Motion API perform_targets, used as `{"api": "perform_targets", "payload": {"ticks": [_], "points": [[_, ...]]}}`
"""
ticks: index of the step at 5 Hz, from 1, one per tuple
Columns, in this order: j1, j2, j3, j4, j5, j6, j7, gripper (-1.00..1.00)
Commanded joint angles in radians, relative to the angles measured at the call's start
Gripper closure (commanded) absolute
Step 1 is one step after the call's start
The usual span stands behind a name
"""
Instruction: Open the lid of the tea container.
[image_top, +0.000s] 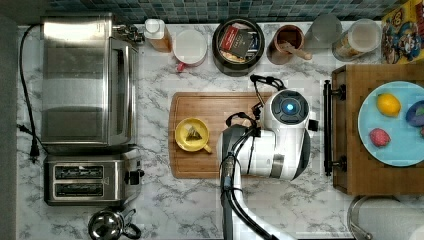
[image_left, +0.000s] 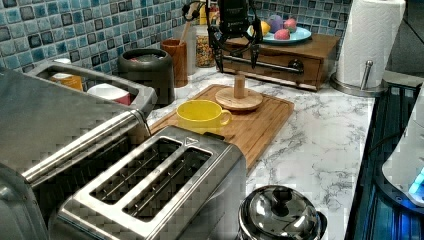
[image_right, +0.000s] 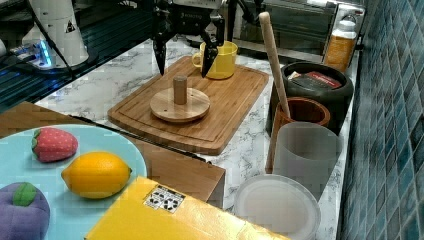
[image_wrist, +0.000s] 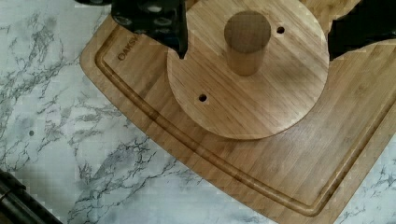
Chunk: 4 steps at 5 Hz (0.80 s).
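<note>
While the arm hangs over the cutting board, the scene reads as follows.
Jaws: the gripper (image_right: 182, 60) is spread wide, holding nothing, straddling the air above the lid's knob.
Lid: round wooden lid (image_right: 180, 104) lies flat on the cutting board (image_right: 235, 107), off its canister.
Tea container: black tea container (image_top: 238, 45) stands uncovered on the marble table (image_top: 190, 210), at 12 o'clock of the board in the top view, packets showing.
Neighbour: yellow cup (image_top: 192, 135) at 9 o'clock on the board in the top view.
</note>
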Motion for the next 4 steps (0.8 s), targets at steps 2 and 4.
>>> {"api": "perform_targets", "payload": {"ticks": [2, 4], "points": [[0.005, 0.081, 0.011, 0.094, 0.031, -0.002, -0.006, -1.00], [-0.023, 0.109, 0.037, 0.100, 0.023, 0.009, 0.002, -1.00]]}}
